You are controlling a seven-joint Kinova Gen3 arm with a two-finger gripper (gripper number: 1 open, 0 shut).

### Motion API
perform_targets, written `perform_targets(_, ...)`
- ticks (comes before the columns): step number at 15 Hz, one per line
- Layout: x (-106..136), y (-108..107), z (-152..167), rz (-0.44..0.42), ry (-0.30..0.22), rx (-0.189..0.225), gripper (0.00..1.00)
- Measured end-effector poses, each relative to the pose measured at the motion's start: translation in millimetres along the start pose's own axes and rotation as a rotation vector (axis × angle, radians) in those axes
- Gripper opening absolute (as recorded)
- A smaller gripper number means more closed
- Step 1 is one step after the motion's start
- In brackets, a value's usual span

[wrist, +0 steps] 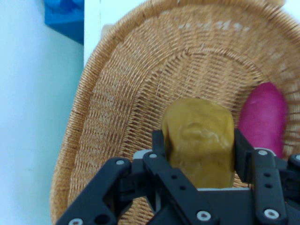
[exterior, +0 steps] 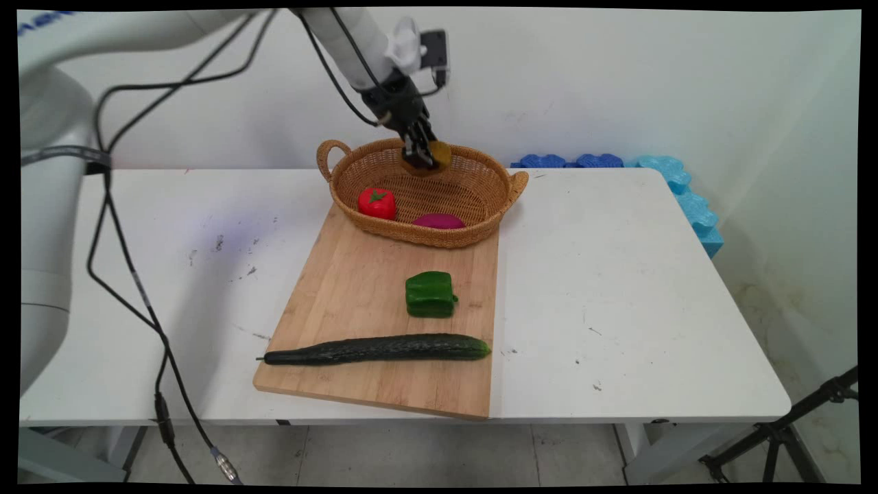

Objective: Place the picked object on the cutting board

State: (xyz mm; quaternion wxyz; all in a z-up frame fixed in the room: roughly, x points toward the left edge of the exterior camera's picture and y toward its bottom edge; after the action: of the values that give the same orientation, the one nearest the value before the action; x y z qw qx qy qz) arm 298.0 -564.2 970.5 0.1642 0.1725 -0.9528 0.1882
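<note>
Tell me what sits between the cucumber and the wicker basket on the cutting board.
In the main view, a green bell pepper lies on the cutting board between the cucumber and the basket; otherwise bare wood.

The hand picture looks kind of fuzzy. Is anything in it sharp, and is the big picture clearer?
In the hand view, the claw and the yellow-brown potato it grips are fairly sharp, while the wicker basket rim and the pink thing look soft. In the main view, the cucumber, the green pepper and the cutting board are crisp, under even light with faint shadows.
</note>
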Motion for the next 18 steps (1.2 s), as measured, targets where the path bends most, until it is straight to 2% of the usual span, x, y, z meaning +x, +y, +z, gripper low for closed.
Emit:
perform_targets(4,-5,20,-49,-0.031,0.042,0.001,0.0)
perform_targets(7,-17,37,-82,-0.063,0.063,-0.014,0.0)
perform_targets(11,-54,70,-119,-0.11,0.064,-0.059,0.0)
perform_targets(15,-94,96,-128,-0.116,0.042,-0.088,0.0)
perform_targets(18,-125,117,-123,-0.124,0.027,-0.105,0.0)
